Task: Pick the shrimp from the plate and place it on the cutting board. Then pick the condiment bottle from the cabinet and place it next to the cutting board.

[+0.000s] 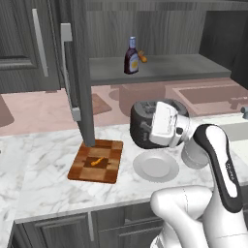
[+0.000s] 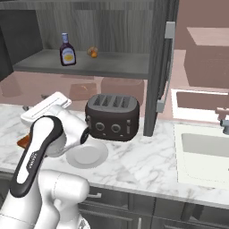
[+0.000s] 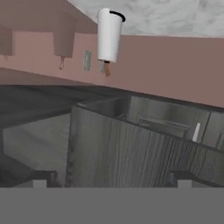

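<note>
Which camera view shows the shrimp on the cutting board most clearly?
The left base view: the shrimp lies in plain sight on the middle of the cutting board. In the right base view the arm hides all but a corner of the board. The hand view looks at cabinets.

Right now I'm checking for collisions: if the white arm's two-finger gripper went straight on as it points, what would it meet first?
Probably the dark grey wood-grain cabinet door, which lies straight ahead in the hand view, though depth is unclear.

A white cup stands against a pink wall above dark grey wood-grain cabinet panels.
</note>
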Tool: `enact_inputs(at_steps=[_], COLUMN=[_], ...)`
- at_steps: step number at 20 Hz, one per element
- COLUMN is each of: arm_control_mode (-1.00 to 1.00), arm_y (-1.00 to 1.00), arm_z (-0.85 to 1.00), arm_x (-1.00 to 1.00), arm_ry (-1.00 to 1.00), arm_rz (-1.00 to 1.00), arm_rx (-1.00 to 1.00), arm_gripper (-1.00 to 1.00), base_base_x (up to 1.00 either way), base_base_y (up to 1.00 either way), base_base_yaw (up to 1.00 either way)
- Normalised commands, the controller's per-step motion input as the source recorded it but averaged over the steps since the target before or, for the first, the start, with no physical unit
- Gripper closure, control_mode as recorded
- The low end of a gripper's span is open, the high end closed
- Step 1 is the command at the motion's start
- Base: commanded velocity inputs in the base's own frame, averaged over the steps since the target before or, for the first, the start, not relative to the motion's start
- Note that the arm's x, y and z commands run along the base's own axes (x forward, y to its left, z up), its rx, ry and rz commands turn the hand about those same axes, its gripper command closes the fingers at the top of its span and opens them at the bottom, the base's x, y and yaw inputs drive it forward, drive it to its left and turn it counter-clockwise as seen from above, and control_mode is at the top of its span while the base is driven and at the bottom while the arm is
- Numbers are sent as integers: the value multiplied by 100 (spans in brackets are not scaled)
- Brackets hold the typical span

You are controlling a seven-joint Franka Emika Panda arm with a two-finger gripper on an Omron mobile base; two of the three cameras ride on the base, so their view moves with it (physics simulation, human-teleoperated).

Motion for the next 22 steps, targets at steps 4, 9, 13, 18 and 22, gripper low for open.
enact_inputs(at_steps=[4,9,13,18,22], arm_control_mode=[-100,-100,-100,-100,-100], arm_y=[0,0,0,0,0], arm_z=[37,34,29,24,26], arm_x=[0,0,0,0,0], arm_ry=[4,5,4,3,2], arm_rz=[-3,-2,-2,-2,-2], arm_rx=[6,3,2,2,1], arm_gripper=[-100,-100,-100,-100,-100], base_base_x=[0,0,0,0,0], base_base_y=[0,0,0,0,0], base_base_yaw=[0,0,0,0,0])
